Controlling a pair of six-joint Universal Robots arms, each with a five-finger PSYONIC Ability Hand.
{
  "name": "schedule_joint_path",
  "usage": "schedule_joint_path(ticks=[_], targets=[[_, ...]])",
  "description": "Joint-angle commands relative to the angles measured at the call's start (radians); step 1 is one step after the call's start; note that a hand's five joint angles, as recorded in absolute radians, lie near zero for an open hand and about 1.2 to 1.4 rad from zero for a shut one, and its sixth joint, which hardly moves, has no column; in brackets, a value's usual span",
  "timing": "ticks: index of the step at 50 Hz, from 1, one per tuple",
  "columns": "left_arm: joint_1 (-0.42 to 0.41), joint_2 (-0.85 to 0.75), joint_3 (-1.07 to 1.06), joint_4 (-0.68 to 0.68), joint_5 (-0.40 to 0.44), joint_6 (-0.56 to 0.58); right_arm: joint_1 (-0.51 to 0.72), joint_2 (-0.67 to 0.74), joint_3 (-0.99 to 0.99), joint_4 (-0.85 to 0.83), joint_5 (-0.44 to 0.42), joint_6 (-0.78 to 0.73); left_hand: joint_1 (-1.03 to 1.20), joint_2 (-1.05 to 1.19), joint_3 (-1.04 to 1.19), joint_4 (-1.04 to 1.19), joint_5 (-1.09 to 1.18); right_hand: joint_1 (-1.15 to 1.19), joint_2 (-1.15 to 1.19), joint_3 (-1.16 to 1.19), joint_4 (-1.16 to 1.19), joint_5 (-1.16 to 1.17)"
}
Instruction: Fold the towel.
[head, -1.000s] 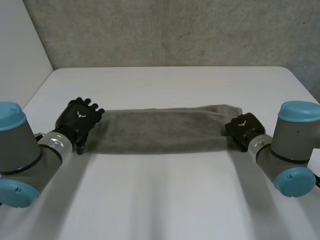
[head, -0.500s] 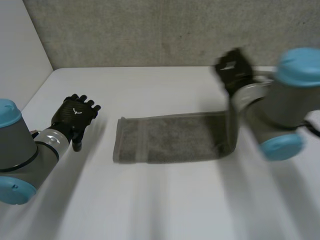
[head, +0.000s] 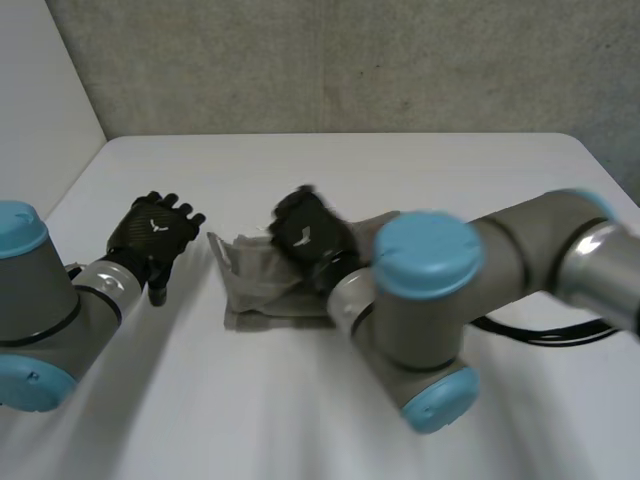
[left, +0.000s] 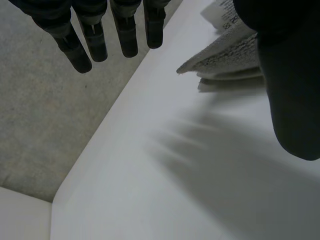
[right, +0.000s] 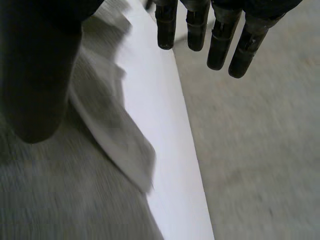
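Currently: crumpled grey terry towel (head: 250, 290) on white table (head: 400, 170). Right hand (head: 305, 235) over it, fingers straight; the right arm hides the towel's right part. Left hand (head: 152, 232) beside the towel and apart from it, fingers straight, empty.

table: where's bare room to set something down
Free: the far strip of the table beyond the towel, and the near stretch in front of it. Crowded: the middle, where the right hand hovers over the towel, left hand beside it.
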Motion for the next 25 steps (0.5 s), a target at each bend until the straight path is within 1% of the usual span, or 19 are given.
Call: schedule_joint_path(ticks=[1,2,4,5,6,8,9,10,12,13,15,16,17,18,20,21,23,24,25], targets=[[-0.064,0.012,0.007,0.000,0.021,-0.055,-0.163,-0.156,0.193,0.016,-0.006,0.117,-0.076,-0.074,-0.060,-0.081,-0.211,-0.049,-0.065,-0.057,-0.072,-0.058],[-0.064,0.012,0.007,0.000,0.021,-0.056,-0.164,-0.156,0.193,0.016,-0.006,0.117,-0.076,-0.074,-0.060,-0.081,-0.211,-0.049,-0.065,-0.057,-0.072,-0.058],[-0.096,0.029,0.014,0.000,0.024,-0.097,-0.206,-0.165,0.279,0.027,-0.029,0.137,-0.073,-0.071,-0.057,-0.078,-0.208,-0.049,-0.065,-0.057,-0.072,-0.058],[-0.097,0.029,0.014,0.000,0.024,-0.097,-0.207,-0.165,0.279,0.027,-0.029,0.137,-0.073,-0.071,-0.057,-0.078,-0.208,-0.049,-0.065,-0.057,-0.072,-0.058],[-0.107,0.037,0.017,0.000,0.024,-0.117,-0.222,-0.165,0.319,0.031,-0.050,0.139,-0.073,-0.071,-0.057,-0.078,-0.208,-0.049,-0.065,-0.057,-0.072,-0.058],[-0.118,0.040,0.020,0.000,0.024,-0.137,-0.237,-0.163,0.353,0.030,-0.069,0.140,-0.062,-0.060,-0.045,-0.066,-0.197,0.003,-0.014,-0.006,-0.021,-0.007],[-0.130,0.040,0.029,0.000,0.024,-0.160,-0.256,-0.162,0.380,0.027,-0.082,0.140,-0.056,-0.054,-0.039,-0.061,-0.191,0.069,0.053,0.061,0.046,0.060],[-0.130,0.040,0.030,0.000,0.024,-0.160,-0.256,-0.162,0.380,0.027,-0.083,0.140,-0.056,-0.054,-0.039,-0.061,-0.191,0.070,0.054,0.062,0.047,0.060],[-0.164,0.023,0.055,0.000,0.024,-0.213,-0.288,-0.148,0.417,0.018,-0.098,0.140,-0.044,-0.042,-0.028,-0.049,-0.179,0.143,0.127,0.135,0.120,0.133],[-0.164,0.023,0.056,0.000,0.024,-0.214,-0.288,-0.148,0.417,0.018,-0.098,0.140,-0.044,-0.042,-0.028,-0.049,-0.179,0.143,0.127,0.135,0.120,0.134],[-0.196,-0.010,0.098,-0.001,0.024,-0.284,-0.300,-0.127,0.426,-0.001,-0.103,0.142,-0.044,-0.042,-0.028,-0.049,-0.179,0.246,0.229,0.238,0.222,0.236],[-0.196,-0.011,0.099,-0.002,0.024,-0.284,-0.300,-0.127,0.426,-0.001,-0.103,0.142,-0.044,-0.042,-0.028,-0.049,-0.179,0.246,0.230,0.238,0.223,0.237],[-0.211,-0.035,0.126,-0.002,0.022,-0.327,-0.308,-0.119,0.426,-0.016,-0.103,0.140,-0.044,-0.042,-0.028,-0.049,-0.179,0.281,0.265,0.273,0.258,0.271],[-0.212,-0.035,0.126,-0.002,0.022,-0.327,-0.311,-0.116,0.428,-0.027,-0.101,0.140,-0.044,-0.042,-0.028,-0.049,-0.179,0.284,0.268,0.276,0.261,0.275],[-0.242,-0.075,0.193,-0.011,0.022,-0.417,-0.311,-0.116,0.429,-0.034,-0.101,0.143,-0.044,-0.042,-0.028,-0.049,-0.179,0.284,0.268,0.276,0.261,0.275],[-0.242,-0.075,0.194,-0.011,0.022,-0.418,-0.311,-0.116,0.429,-0.034,-0.101,0.144,-0.044,-0.042,-0.028,-0.049,-0.179,0.284,0.268,0.276,0.261,0.275],[-0.264,-0.115,0.255,-0.012,0.022,-0.503,-0.309,-0.119,0.431,-0.042,-0.101,0.145,-0.044,-0.042,-0.028,-0.049,-0.179,0.284,0.268,0.276,0.261,0.275],[-0.264,-0.115,0.255,-0.012,0.022,-0.504,-0.309,-0.119,0.431,-0.042,-0.101,0.145,-0.044,-0.042,-0.028,-0.049,-0.179,0.284,0.268,0.276,0.261,0.275],[-0.273,-0.138,0.285,-0.014,0.022,-0.539,-0.309,-0.120,0.432,-0.047,-0.101,0.147,-0.044,-0.042,-0.028,-0.049,-0.179,0.284,0.268,0.276,0.261,0.275]])
